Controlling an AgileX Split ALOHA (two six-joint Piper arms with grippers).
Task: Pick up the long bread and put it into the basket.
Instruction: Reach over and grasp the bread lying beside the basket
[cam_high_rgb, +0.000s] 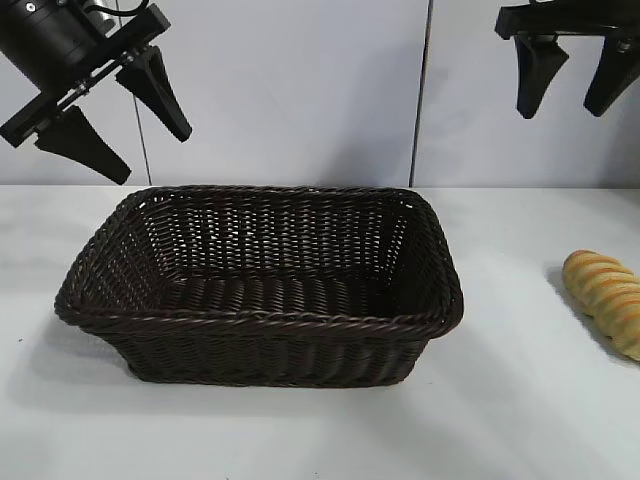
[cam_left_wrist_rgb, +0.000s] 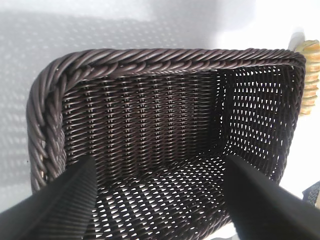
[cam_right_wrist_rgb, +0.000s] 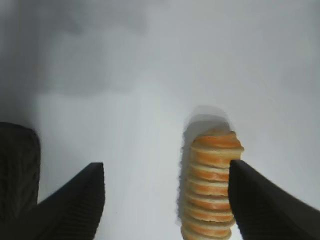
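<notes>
The long bread (cam_high_rgb: 608, 297), golden-tan with ridged scores, lies on the white table at the far right, partly cut off by the picture's edge. It also shows in the right wrist view (cam_right_wrist_rgb: 211, 187), lying below one open finger, and a sliver of it shows in the left wrist view (cam_left_wrist_rgb: 309, 75) beyond the basket. The dark brown wicker basket (cam_high_rgb: 260, 318) stands empty in the middle; its inside fills the left wrist view (cam_left_wrist_rgb: 150, 60). My right gripper (cam_high_rgb: 578, 95) is open, high above the bread. My left gripper (cam_high_rgb: 150, 150) is open, high above the basket's left end.
The white table (cam_high_rgb: 300, 440) runs across the whole front. A pale wall with a vertical seam (cam_high_rgb: 420, 90) stands behind. A dark corner of the basket (cam_right_wrist_rgb: 17, 165) shows at the edge of the right wrist view.
</notes>
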